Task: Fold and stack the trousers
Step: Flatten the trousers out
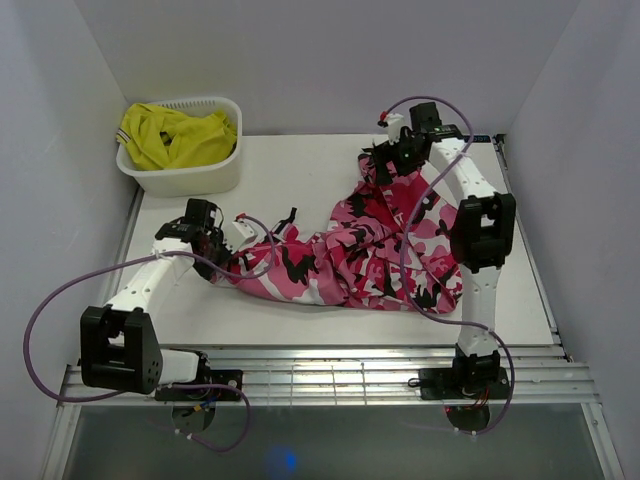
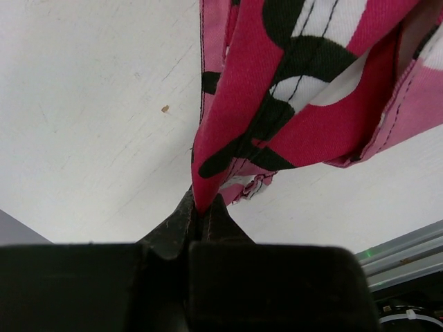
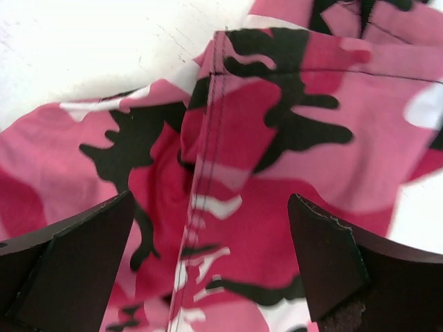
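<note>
Left wrist view tells it: the left gripper [image 2: 204, 209] is pinched tight on an edge of the trousers [image 2: 277, 97]. They lie bunched across the middle of the table [image 1: 290, 180]. The right gripper [image 3: 211, 207] hovers with its jaws wide over a seam at the far end. I'd grab one clean layer there, then pull both ends taut before folding.

Camouflage trousers [image 1: 370, 250] in pink, white, dark red and black lie unfolded and crumpled on the white table [image 1: 290, 175]. The cloth runs from the far right, where it spreads fairly flat, to a bunched heap near the middle, then narrows to a strip toward the left. That left end is pinched in the left gripper [image 2: 203, 206], with the fabric gathered into folds at the pinch. A stitched seam runs along the far-right part.
</note>
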Controlling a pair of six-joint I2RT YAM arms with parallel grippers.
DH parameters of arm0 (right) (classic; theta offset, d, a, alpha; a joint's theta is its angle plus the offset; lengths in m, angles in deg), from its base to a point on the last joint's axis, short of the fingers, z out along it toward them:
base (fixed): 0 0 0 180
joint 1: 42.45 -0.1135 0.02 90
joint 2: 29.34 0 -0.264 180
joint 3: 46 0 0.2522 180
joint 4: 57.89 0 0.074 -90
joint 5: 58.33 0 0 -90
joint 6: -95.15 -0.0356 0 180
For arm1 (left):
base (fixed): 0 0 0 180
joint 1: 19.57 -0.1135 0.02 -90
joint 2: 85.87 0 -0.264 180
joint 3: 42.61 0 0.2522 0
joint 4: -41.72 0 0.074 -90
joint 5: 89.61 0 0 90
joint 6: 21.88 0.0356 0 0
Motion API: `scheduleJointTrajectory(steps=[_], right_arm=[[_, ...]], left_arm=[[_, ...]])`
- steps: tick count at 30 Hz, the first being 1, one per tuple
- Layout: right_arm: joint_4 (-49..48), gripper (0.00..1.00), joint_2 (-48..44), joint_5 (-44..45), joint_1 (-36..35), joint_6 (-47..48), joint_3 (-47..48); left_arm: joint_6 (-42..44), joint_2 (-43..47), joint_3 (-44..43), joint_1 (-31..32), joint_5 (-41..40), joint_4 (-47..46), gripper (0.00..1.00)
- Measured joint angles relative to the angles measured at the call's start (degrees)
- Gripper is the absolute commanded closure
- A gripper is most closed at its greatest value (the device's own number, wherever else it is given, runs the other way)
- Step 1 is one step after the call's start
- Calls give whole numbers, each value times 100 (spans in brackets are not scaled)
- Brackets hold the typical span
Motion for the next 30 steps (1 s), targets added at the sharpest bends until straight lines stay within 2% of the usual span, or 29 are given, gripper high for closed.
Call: scheduleJointTrajectory(steps=[1, 5, 6, 8, 9, 13, 16, 23, 28, 29, 30], right_arm=[[-52, 6, 190, 66, -90, -9, 101], [-105, 31, 684, 472, -354, -22, 249], [-120, 49, 754, 612, -396, 0, 249], [-168, 76, 831, 850, -400, 76, 249], [-203, 92, 841, 951, -363, 107, 249], [-295, 92, 726, 1261, -22, 87, 166], [-306, 92, 245, 1355, 345, 151, -299], [-26, 92, -1884, 1493, 1427, 588, -1572], [76, 92, -3491, 1615, 2549, 1346, -3123], [203, 82, -3705, 1661, 2756, 1547, -3469], [378, 65, -3866, 1714, 2918, 1740, -3781]], left_arm=[[-61, -17, -13, 0, 0, -2, 100], [-293, -111, -76, -7, -15, 0, 100], [-337, -149, -96, -15, -31, -4, 100], [-407, -221, -127, -66, -63, -33, 100], [-448, -260, -142, -94, -96, -50, 100], [-575, -492, -343, -328, -190, -105, 100], [-658, -640, -531, -673, -247, -203, 100], [-649, -715, -719, -1506, -350, -450, 100], [-442, -702, -713, -1985, -341, -522, 100], [-411, -691, -704, -2065, -343, -560, 100], [-385, -686, -697, -2133, -345, -592, 100]])
